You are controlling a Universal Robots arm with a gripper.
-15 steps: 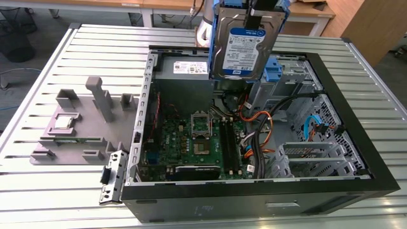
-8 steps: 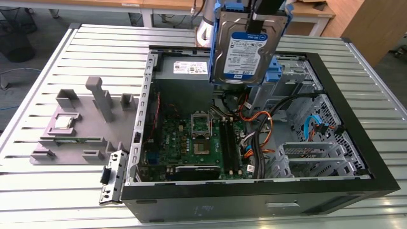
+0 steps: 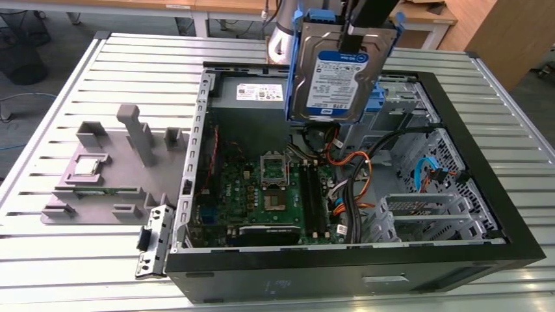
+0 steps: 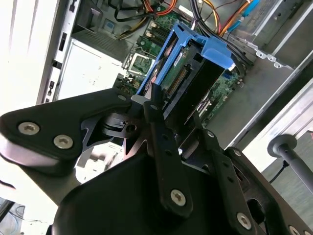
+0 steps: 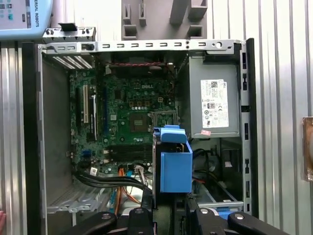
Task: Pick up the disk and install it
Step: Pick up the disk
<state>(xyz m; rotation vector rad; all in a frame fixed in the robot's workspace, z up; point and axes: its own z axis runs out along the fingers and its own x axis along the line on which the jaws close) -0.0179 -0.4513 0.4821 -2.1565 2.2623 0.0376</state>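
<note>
Above the open computer case, the gripper has its fingers clamped on the disk, which hangs upright in the air; picking up looks done, but it's not yet installed

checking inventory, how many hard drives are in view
1. The disk is clamped in the gripper, above the open case. More may be hidden in the case's bays.
</note>
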